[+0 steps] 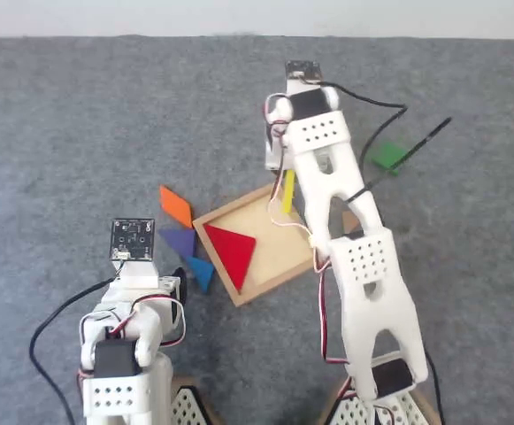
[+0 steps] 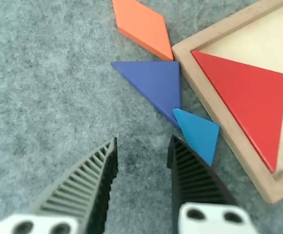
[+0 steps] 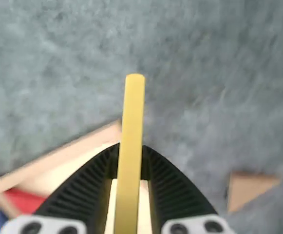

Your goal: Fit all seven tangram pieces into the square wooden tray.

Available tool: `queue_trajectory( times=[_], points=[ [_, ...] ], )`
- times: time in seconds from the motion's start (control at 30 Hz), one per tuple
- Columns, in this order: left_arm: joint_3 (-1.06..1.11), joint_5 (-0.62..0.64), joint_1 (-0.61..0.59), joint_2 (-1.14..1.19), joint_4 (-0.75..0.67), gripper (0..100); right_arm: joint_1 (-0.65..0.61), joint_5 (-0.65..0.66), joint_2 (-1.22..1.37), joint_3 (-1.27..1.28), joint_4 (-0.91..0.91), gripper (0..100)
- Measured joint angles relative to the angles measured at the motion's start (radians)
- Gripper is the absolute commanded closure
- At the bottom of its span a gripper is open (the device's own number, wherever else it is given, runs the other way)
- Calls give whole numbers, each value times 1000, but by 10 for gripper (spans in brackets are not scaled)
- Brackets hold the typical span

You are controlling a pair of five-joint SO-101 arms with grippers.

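- The right hand point(image 3: 130, 153) is clamped on the yellow piece point(image 3: 133, 97). It grips the piece on edge over the far rim of the square wooden tray point(image 1: 274, 283), likely so it can be lowered inside.
- The large red triangle point(image 1: 233, 251) lies flat in the tray, its long side along one wall, which leaves bare floor for the others.
- The left hand point(image 2: 142, 142) is parted and holds nothing, low over the grey worktop point(image 2: 44, 97). One tip is just beside the small blue triangle point(image 2: 197, 131), probably its next pick.
- The purple triangle point(image 2: 153, 83) and orange parallelogram point(image 2: 142, 27) wait against the tray's outer rim.
- The green piece point(image 1: 387, 157) lies well apart.
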Motion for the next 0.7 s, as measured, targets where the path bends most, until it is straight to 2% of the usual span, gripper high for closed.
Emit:
queue_trajectory(
  times=[0.33,0.57,0.7],
  points=[
    [0,0,0,0,0,836,-112,-212,-608,658,-37,992],
    [0,0,0,0,0,836,-124,-258,-717,1168,-523,992],
    [0,0,2,0,0,836,-120,-311,-717,1327,-783,992]
  ],
)
